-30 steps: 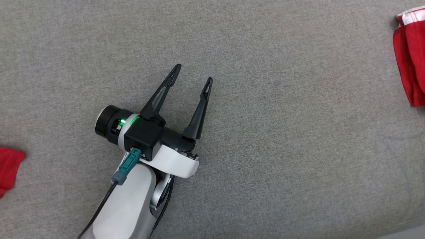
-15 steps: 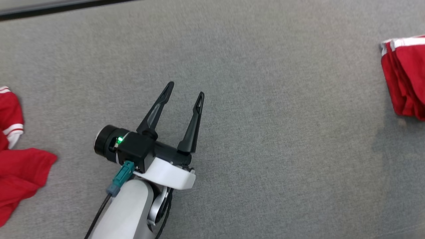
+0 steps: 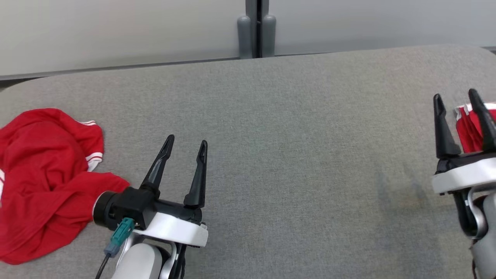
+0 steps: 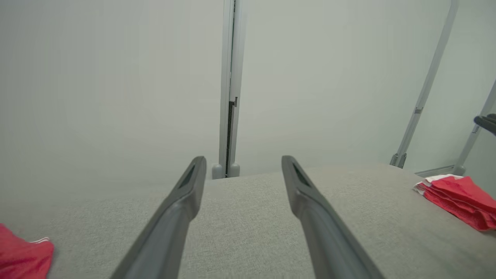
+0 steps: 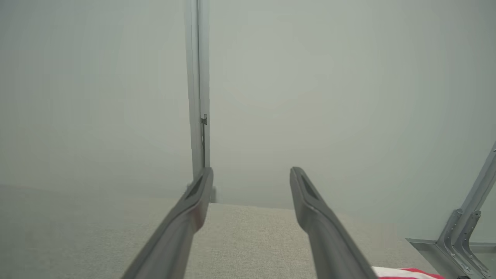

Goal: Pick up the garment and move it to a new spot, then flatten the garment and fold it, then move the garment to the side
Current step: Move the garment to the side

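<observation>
The folded red garment (image 3: 469,135) lies at the right edge of the grey surface (image 3: 290,135) in the head view, just past the right end effector (image 3: 454,95), spread wide and empty; the left end effector (image 3: 187,140), the same, sits beside a crumpled red garment (image 3: 42,174). The left wrist view shows the 2 garments well apart; the right wrist view, the folded one's edge.
</observation>
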Available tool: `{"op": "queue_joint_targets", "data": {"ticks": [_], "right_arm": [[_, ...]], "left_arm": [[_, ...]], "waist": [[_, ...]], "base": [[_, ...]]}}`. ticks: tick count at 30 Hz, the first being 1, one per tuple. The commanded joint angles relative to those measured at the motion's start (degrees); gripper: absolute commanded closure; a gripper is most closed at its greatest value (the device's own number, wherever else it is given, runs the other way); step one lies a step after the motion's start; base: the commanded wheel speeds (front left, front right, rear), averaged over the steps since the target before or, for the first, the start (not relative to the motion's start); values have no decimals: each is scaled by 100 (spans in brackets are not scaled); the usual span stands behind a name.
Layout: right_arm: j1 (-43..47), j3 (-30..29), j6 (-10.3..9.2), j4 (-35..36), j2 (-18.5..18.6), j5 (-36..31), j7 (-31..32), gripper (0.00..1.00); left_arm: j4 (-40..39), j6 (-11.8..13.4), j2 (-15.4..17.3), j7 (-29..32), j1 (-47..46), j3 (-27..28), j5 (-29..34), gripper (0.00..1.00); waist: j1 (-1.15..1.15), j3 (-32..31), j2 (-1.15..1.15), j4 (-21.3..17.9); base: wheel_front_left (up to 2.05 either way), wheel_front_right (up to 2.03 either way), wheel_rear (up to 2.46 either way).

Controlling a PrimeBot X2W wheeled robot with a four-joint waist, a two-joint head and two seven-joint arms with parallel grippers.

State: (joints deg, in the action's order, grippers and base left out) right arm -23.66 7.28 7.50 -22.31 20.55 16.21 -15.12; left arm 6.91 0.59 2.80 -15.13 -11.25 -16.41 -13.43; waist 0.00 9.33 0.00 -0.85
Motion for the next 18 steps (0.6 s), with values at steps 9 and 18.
{"op": "queue_joint_targets", "data": {"ticks": [9,18], "right_arm": [[863,-47,-1,306,-1028,238,-3,0],[1645,216,-1,490,-1529,-12,-3,0]], "left_arm": [[195,268,20,-1,571,282,-209,0],[300,252,21,-1,917,422,-326,0]], "waist": [[0,-535,0,464],[0,-758,0,555]], "base": [[0,0,0],[0,0,0]]}}
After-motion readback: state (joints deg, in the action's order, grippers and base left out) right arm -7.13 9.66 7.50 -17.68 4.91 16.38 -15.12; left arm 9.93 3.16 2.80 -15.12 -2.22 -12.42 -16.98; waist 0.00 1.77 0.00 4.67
